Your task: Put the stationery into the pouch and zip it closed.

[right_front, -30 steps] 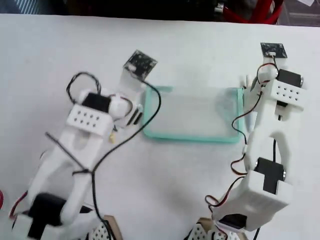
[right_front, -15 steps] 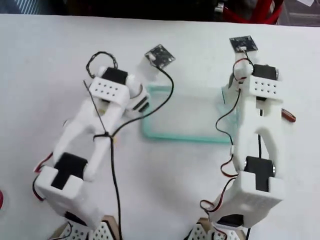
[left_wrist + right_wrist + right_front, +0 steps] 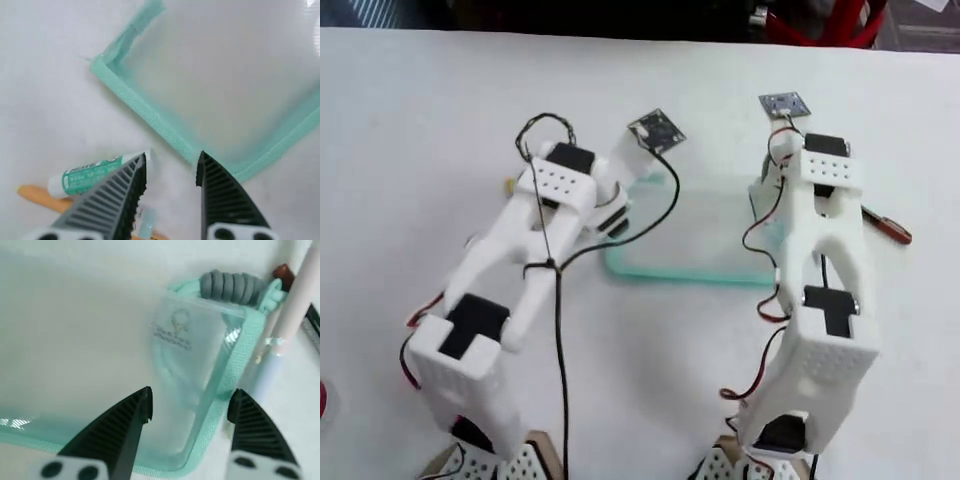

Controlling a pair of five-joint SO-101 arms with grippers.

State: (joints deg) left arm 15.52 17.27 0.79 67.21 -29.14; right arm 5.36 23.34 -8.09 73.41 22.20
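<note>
Rising from the 6 o'clock edge of the counter (image 3: 650, 380), two arms flank a flat, clear pouch (image 3: 705, 235). The left end effector (image 3: 172, 160), narrowly parted and empty, hovers at its 9 o'clock end near a glue tube (image 3: 87, 175). The right end effector (image 3: 192, 395), spread wide, straddles the 3 o'clock corner, probably to steady it. A pen (image 3: 287, 340) lies just outside.

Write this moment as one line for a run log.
left gripper: open, above pouch corner | right gripper: open, above pouch's other end | green-white tube, pen: outside pouch
</note>
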